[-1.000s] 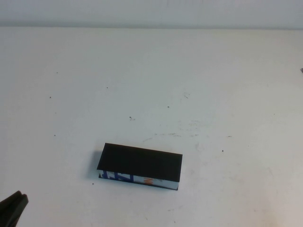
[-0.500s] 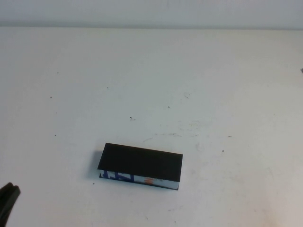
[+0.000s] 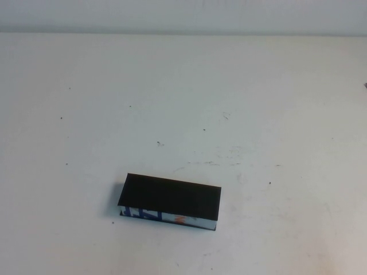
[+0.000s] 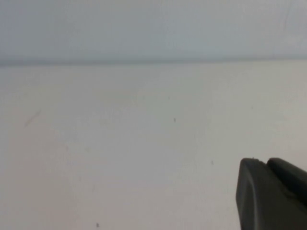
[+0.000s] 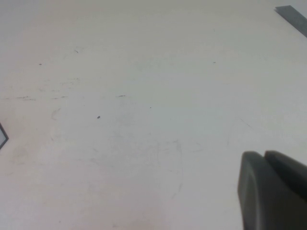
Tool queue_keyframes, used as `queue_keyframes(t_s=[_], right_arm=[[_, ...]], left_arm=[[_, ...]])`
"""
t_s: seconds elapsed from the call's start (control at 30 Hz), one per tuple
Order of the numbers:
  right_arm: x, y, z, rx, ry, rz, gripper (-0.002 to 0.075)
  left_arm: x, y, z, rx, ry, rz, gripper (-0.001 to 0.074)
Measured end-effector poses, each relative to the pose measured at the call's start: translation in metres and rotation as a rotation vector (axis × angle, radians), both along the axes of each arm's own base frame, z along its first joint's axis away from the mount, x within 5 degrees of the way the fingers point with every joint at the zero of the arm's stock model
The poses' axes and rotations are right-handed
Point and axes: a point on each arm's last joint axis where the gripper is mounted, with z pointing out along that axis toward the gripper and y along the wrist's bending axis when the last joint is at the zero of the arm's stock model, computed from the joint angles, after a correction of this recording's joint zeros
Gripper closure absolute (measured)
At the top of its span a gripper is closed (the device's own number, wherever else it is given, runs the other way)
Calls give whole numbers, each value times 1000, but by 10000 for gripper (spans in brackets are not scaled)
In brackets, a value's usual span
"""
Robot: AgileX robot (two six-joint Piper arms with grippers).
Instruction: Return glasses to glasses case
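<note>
Case (image 3: 170,201) shut, flat on bench (image 3: 258,103). Left tool (image 4: 273,194), right tool (image 5: 273,189) off case, fingers pressed together.

The glasses case (image 3: 170,201) lies on the table (image 3: 229,86), near its front edge (left of centre). Lid shut

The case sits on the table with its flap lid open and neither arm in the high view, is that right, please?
Not quite: the high view shows the case with its lid shut, on the table. Neither arm appears there; the left gripper and right gripper show only in their wrist views.
</note>
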Motion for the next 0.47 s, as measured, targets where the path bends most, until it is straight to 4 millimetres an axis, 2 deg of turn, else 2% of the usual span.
queue_keyframes(t_s=[0.17, 0.47], right_arm=[[0, 0, 0, 0, 0, 0, 739], [0, 0, 0, 4, 0, -1, 739]], left_arm=[[-3, 0, -15, 15, 170, -4, 736], [-3, 0, -17, 19, 191, -4, 736]])
